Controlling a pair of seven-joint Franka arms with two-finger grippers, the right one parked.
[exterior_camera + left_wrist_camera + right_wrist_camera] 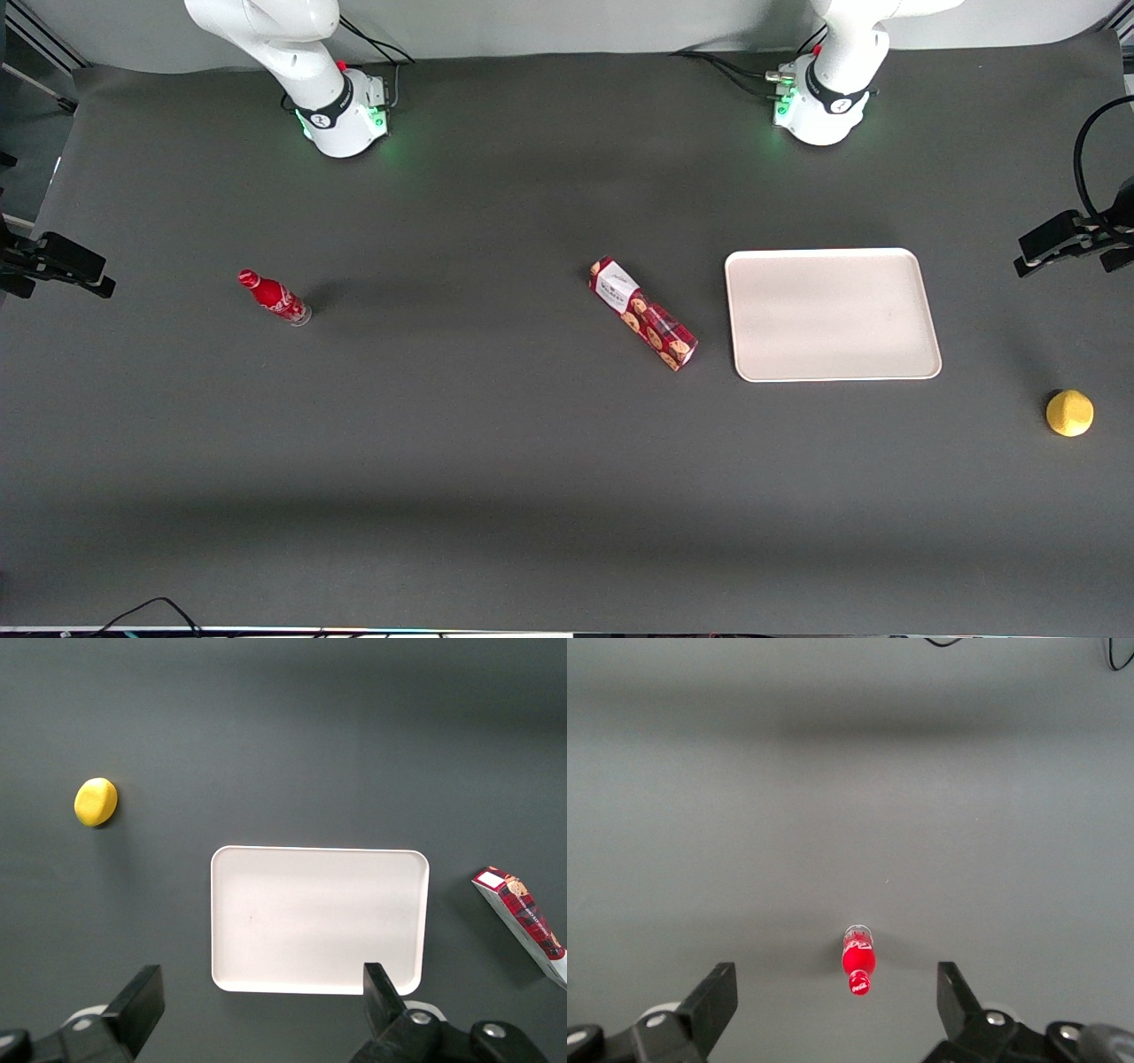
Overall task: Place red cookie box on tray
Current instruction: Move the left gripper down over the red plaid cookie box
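Clock read in the front view, 12 o'clock toward the arm bases.

Red cookie box (644, 313) (523, 921) flat on the dark grey table (496, 443), near the middle. Long axis from 10 o'clock to 4 o'clock, with the white label panel at the 10 o'clock end and the cookie print toward the 4 o'clock end, which is nearer the front camera. Not on the tray (833, 315) (319, 917), and not touched by anything.

Tray at 3 o'clock from the box, just beside it, with a narrow strip of bare table between the box's 4 o'clock end and the tray's rim. Long sides running 9 to 3 o'clock. Nothing lying in it.

Gripper (261, 979) at the 3 o'clock edge of the front view, seen also from the wrist camera. Up above the table, over one long edge of the tray and well clear of it. Fingers (146, 1001) spread wide apart, but not as wide as the tray is long, with nothing gripped between them. Box off to one side of the finger span, not between the fingers.

Small yellow rounded object (1069, 413) (96, 802) at about 4 o'clock from the tray, apart from it, toward the working arm's end of the table. Small red bottle (273, 298) (858, 961) at 9 o'clock from the box, well apart, toward the parked arm's end. Cap toward 10 o'clock in the front view. Upright or lying: cannot tell.
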